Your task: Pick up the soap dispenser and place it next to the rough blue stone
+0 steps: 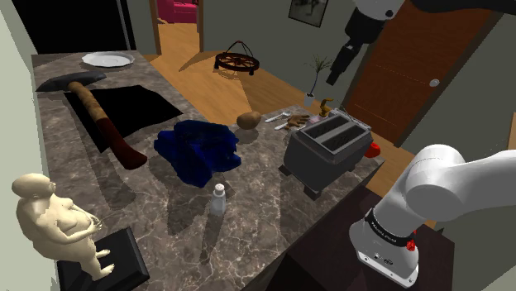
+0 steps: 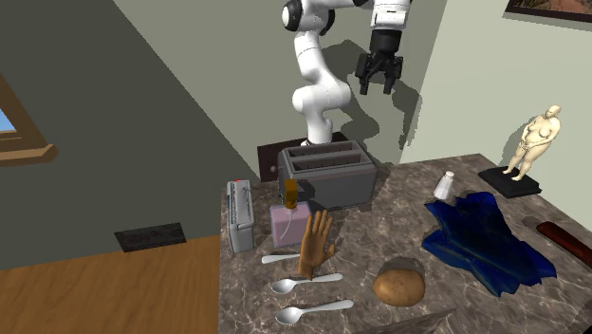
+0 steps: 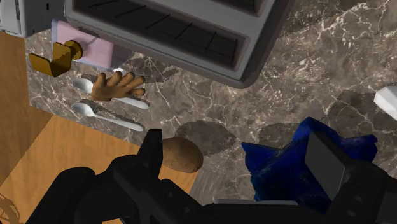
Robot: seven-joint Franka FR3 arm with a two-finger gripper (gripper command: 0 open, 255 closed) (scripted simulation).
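Well above the desk [image 2: 379,237], our fingers [image 3: 153,153] hang apart, holding nothing. The dispenser [image 2: 287,220] stands near the desk's edge, just beside the toaster [image 2: 327,171], with a wooden hand [image 2: 318,249] close by. Descending carelessly, we may bump either or tip the dispenser off. We could also mistake the white shaker [image 2: 444,185] near the stone [image 2: 484,237] for it.

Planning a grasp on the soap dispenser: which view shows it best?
The second exterior view: the soap dispenser stands nearly whole, pink body, amber pump, beside the toaster. In the shoulder view the toaster hides all but its pump; in the wrist view it covers part of the body.
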